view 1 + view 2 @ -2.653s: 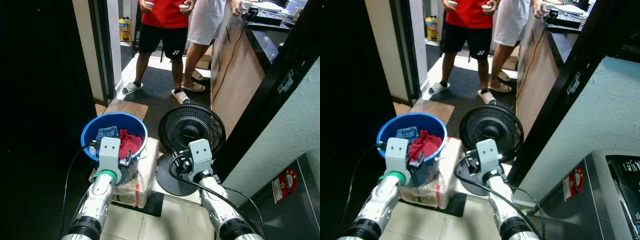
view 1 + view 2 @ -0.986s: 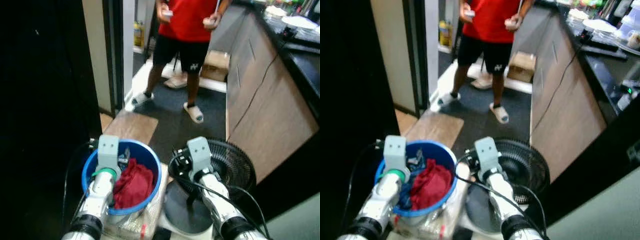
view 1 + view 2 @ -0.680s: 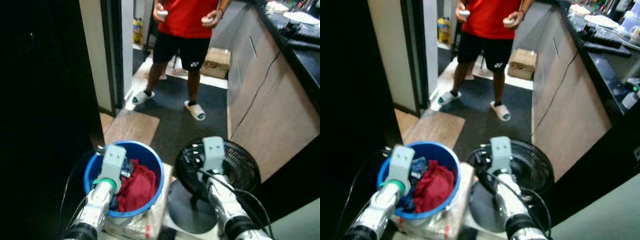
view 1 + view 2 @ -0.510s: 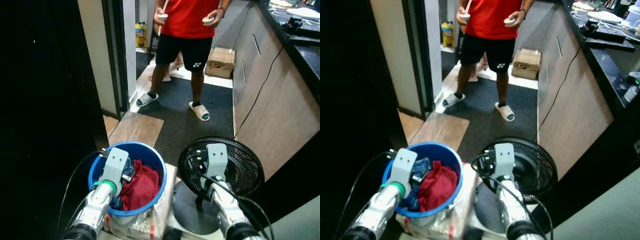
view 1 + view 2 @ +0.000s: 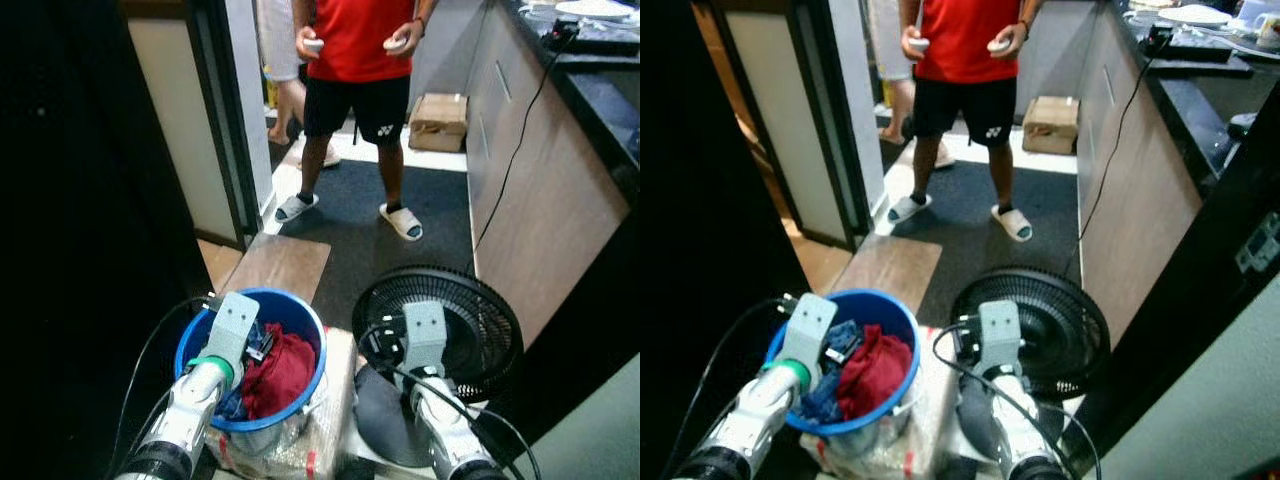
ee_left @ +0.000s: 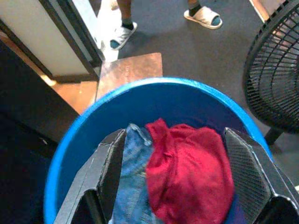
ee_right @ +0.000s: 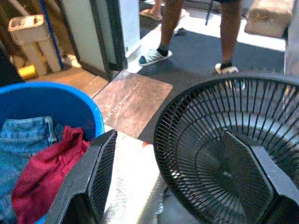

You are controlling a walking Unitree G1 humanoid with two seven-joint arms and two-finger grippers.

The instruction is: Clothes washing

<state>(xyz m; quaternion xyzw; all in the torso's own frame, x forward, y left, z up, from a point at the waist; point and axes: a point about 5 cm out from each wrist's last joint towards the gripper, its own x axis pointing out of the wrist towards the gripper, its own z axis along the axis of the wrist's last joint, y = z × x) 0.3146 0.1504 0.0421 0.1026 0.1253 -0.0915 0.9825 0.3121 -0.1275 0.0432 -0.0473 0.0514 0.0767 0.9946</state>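
The left gripper [image 6: 170, 186] is held wide open over the bucket [image 5: 300, 310], above the red cloth [image 6: 191, 172]. The right gripper [image 7: 170, 186] is also spread wide, near the fan [image 5: 480, 320]. The cloth is best pinched at its bunched middle, clear of the rim

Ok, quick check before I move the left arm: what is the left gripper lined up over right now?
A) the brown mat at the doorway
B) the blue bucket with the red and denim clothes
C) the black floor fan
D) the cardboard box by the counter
B. In the left wrist view the open left gripper has its fingers on either side of the red cloth and the denim inside the blue bucket.
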